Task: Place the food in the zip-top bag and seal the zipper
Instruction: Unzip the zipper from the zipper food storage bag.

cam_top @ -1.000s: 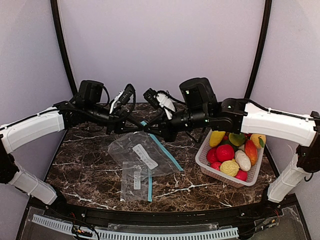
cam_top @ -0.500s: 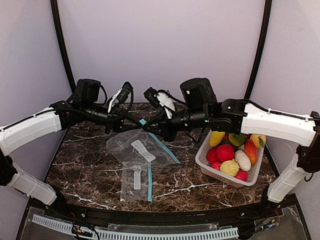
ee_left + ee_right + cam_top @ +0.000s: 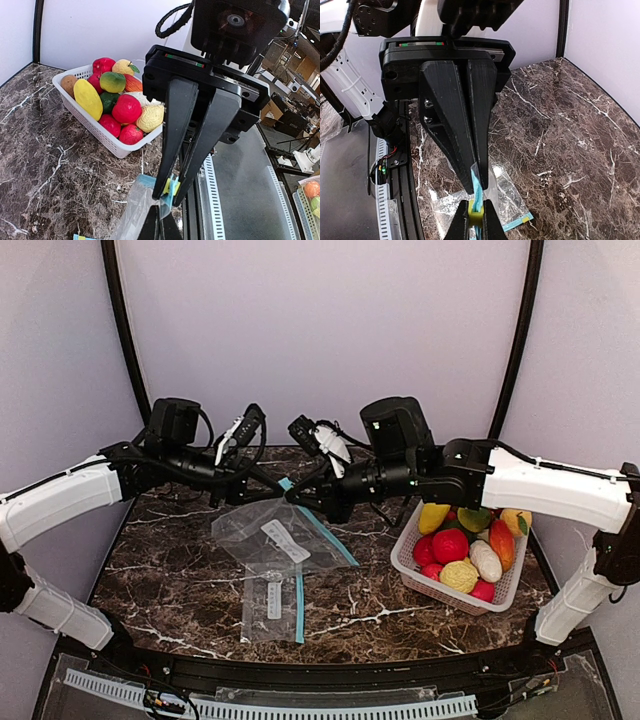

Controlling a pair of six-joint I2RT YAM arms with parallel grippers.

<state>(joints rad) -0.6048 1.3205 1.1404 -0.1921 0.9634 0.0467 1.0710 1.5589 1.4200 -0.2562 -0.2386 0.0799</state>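
Observation:
The clear zip-top bag (image 3: 275,540) with its blue zipper strip (image 3: 322,537) hangs by its far corner above the marble table. My left gripper (image 3: 272,485) (image 3: 159,210) is shut on that corner's edge. Facing it tip to tip, my right gripper (image 3: 293,495) (image 3: 475,202) is shut on the yellow zipper slider (image 3: 475,213) (image 3: 170,187). The left gripper (image 3: 476,189) pinches the strip just beyond the slider. The food (image 3: 455,545) (image 3: 125,107), toy fruits and vegetables in red, yellow, green and orange, all lies in the white basket (image 3: 420,582) at the right.
A second, smaller zip-top bag (image 3: 270,605) lies flat near the front edge, below the held one. The basket (image 3: 100,136) stands close under my right arm. Black frame posts rise at the back left and back right.
The left arm and the held bag corner have barely moved. Both grips are unchanged.

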